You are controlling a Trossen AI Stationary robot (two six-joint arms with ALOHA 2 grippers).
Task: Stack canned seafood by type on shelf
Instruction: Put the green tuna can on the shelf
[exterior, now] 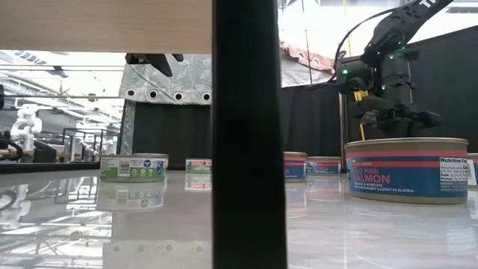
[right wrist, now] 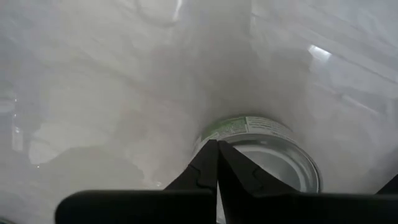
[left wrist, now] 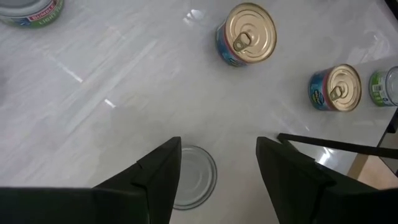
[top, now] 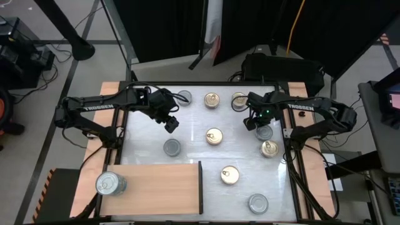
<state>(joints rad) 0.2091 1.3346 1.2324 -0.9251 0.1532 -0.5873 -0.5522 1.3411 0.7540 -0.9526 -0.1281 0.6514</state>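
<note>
Left claw (top: 170,124) at ten o'clock of the counter (top: 194,134), fingers wide, empty, above a silver-lidded tin (left wrist: 194,176). Right claw (top: 250,122) at two o'clock, pinched shut, empty, over a green-labelled tin (right wrist: 273,155). Shelf (top: 159,187) at seven o'clock, one tin (top: 110,183) on it.
</note>
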